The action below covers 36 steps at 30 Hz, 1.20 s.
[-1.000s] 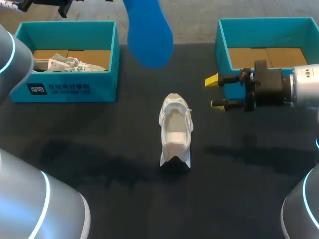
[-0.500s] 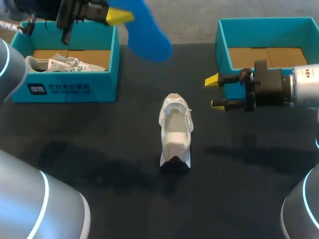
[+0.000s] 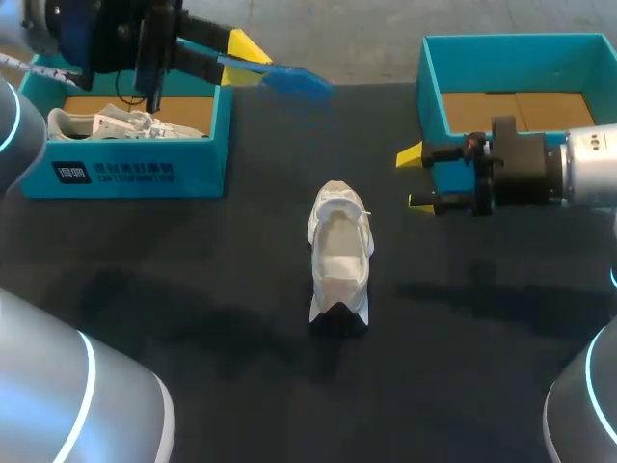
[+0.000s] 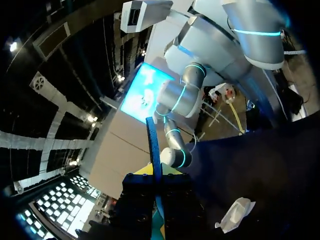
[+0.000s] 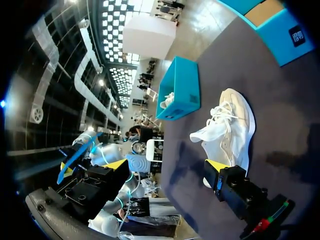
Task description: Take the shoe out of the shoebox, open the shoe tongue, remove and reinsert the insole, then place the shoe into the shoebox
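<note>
Black tabletop: left gripper (image 3: pixel 231 54) pinches blue insole (image 3: pixel 294 79) (seemingly by its edge), which may slip short of the shoe (image 3: pixel 339 256); right gripper (image 3: pixel 413 178) gapes.

One end of the blue insole (image 3: pixel 289 79) is hidden between the left fingers (image 3: pixel 243 43).

Matt black table (image 3: pixel 193 289), white cloth-and-mesh shoe (image 3: pixel 339 253), smooth blue insole (image 3: pixel 294 80), matt teal cardboard shoebox (image 3: pixel 125 172) with brown floor.
</note>
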Each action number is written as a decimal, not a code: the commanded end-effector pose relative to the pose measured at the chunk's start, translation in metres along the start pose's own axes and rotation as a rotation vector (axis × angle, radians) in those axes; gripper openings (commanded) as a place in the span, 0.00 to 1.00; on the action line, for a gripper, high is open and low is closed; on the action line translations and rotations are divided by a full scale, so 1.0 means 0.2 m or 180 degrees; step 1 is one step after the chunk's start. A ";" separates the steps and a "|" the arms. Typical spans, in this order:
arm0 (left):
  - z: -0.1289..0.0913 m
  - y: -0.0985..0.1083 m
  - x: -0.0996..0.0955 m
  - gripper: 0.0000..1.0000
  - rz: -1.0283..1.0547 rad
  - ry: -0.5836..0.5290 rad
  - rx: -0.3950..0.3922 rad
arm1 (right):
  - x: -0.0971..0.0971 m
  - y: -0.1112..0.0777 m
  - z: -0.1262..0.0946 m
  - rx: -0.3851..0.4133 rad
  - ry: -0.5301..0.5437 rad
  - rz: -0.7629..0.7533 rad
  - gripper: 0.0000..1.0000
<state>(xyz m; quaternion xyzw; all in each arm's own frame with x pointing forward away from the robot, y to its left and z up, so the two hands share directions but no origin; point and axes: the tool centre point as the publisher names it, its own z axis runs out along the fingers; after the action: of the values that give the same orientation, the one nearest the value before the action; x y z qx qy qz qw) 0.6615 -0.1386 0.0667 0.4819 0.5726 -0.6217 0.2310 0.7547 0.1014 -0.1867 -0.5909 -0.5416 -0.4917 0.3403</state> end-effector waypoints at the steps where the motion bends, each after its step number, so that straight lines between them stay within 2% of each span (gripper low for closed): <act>1: 0.00 0.04 0.04 0.00 -0.0049 -0.0083 0.0064 | 0.00 0.00 0.01 -0.0006 -0.0003 -0.0001 1.00; 15: 0.00 0.04 0.04 0.00 -0.0049 -0.0083 0.0064 | 0.00 0.00 0.01 -0.0006 -0.0003 -0.0001 1.00; 16: 0.02 0.04 0.07 0.00 0.0212 -0.0025 -0.0152 | 0.00 0.00 0.01 -0.0006 -0.0003 -0.0001 1.00; 17: 0.02 0.06 0.11 0.00 0.0138 -0.0148 0.0040 | 0.00 0.00 0.01 -0.0006 -0.0003 -0.0001 1.00; 19: 0.01 0.10 0.16 0.00 0.0316 -0.0199 -0.0141 | 0.00 0.00 0.01 -0.0006 -0.0003 -0.0001 1.00; 20: 0.00 0.12 0.18 0.00 0.0286 -0.0279 -0.0060 | 0.00 0.00 0.01 -0.0006 -0.0003 -0.0001 1.00; 21: -0.01 0.14 0.20 0.00 0.0403 -0.0285 -0.0149 | 0.00 0.00 0.01 -0.0006 -0.0003 -0.0001 1.00; 23: -0.01 0.17 0.24 0.00 0.0492 -0.0311 -0.0124 | 0.00 0.00 0.01 -0.0006 -0.0003 -0.0001 1.00; 29: 0.01 0.26 0.30 0.00 0.0918 -0.0253 -0.0059 | 0.00 0.00 0.01 -0.0006 -0.0003 -0.0001 1.00; 36: 0.03 0.34 0.34 0.00 0.1553 -0.0189 -0.0160 | 0.00 0.00 0.01 -0.0006 -0.0003 -0.0001 1.00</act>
<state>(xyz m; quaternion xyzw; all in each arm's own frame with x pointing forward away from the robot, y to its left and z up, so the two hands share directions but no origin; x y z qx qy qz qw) 0.6837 -0.1400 -0.0212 0.5680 0.4646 -0.5571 0.3888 0.7547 0.1012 -0.1868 -0.5906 -0.5415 -0.4920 0.3405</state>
